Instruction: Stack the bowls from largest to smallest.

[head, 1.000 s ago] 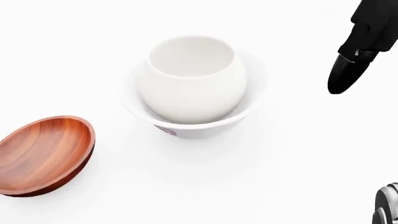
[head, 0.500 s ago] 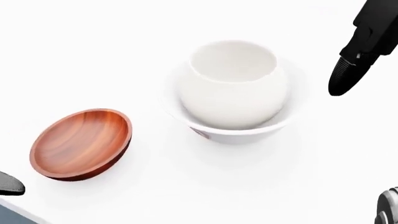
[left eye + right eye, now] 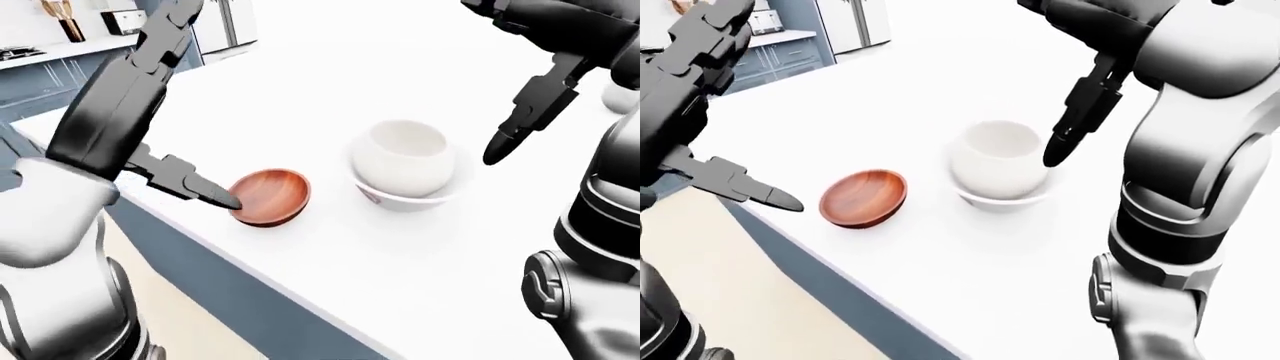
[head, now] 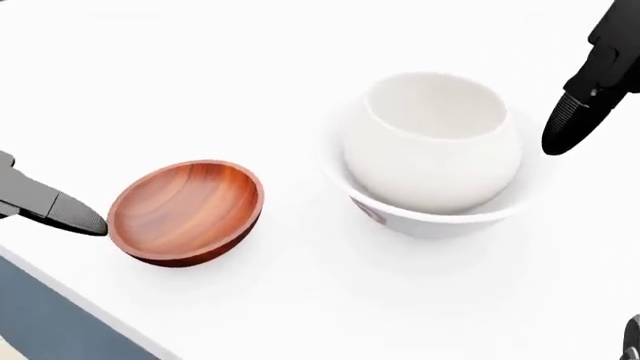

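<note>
With the rounded white bowl (image 4: 432,142) already nested in the wide white bowl (image 4: 430,214), the spread, empty left hand (image 3: 185,180) should close on the tilted wooden bowl (image 4: 185,212) just beyond its fingertip (image 4: 80,219), while the open right hand (image 4: 585,94) hovers aside.

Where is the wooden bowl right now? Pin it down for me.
In the head view the wooden bowl sits lower left on the white counter, tilted, near the counter's edge, just left of the stacked white bowls, with the left hand beside its left rim.
</note>
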{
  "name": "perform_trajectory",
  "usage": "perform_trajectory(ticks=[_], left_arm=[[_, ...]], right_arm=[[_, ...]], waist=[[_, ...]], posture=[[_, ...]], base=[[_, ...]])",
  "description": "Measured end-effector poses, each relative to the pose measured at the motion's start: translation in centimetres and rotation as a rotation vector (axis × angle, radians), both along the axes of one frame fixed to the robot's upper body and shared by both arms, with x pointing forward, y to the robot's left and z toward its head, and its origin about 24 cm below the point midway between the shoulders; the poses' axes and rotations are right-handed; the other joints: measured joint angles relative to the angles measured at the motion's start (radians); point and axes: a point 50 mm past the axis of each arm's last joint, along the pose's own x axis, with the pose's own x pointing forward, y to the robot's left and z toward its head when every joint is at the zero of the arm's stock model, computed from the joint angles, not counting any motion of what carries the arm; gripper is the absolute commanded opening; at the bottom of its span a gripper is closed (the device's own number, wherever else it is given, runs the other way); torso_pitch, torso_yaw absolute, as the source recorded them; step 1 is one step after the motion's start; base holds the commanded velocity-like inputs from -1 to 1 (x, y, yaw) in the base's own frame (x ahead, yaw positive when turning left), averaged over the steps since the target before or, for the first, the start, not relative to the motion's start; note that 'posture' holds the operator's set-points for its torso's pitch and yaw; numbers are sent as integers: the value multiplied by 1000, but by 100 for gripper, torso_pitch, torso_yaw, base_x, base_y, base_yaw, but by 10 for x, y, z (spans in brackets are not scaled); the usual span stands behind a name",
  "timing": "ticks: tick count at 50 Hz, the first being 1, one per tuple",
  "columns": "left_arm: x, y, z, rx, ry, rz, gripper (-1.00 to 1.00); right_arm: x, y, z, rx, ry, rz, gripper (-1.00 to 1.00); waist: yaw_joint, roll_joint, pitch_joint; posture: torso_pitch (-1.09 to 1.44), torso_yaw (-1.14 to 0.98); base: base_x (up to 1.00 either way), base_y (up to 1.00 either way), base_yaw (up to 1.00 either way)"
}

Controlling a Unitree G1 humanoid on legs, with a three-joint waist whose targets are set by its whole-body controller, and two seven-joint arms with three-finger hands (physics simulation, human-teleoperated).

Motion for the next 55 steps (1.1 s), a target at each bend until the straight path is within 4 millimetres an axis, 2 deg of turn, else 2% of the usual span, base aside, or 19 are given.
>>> perform_trajectory(ticks=[3, 7, 11, 15, 23, 28, 37, 42, 55], left_arm=[[3, -1, 1, -2, -26, 17, 100], [6, -11, -8, 28, 5, -8, 100], [12, -24, -19, 124, 64, -39, 100], [18, -31, -16, 209, 30, -32, 100], [18, -58, -20, 372, 26, -84, 100], [17, -65, -25, 440, 80, -116, 100], [29, -82, -56, 523, 194, -151, 100], [42, -80, -72, 545, 246, -128, 100], [60, -81, -89, 558, 304, -114, 100]], right_arm=[[-1, -6, -1, 10, -1, -12, 100], [-2, -15, -1, 28, -3, -36, 100], [-6, -25, 0, 44, -11, -58, 100], [-10, -34, -1, 61, -15, -79, 100], [-12, -40, 0, 73, -14, -87, 100], [-13, -43, 1, 83, -22, -95, 100], [-12, -43, -1, 88, -22, -94, 100], [-12, -45, -3, 94, -20, -99, 100], [-11, -49, -3, 101, -26, -109, 100]], waist=[[-6, -3, 0], [-11, -5, -1], [-14, -10, 1], [-16, -17, 4], [-17, -22, 4], [-15, -25, 6], [-10, -32, 3], [-10, -35, 4], [-8, -34, -3]], posture=[[-21, 30], [-21, 29], [-21, 29], [-21, 29], [-21, 29], [-21, 29], [-21, 29], [-21, 29], [-21, 29]], base=[[0, 0, 0], [0, 0, 0], [0, 0, 0], [0, 0, 0], [0, 0, 0], [0, 0, 0], [0, 0, 0], [0, 0, 0], [0, 0, 0]])
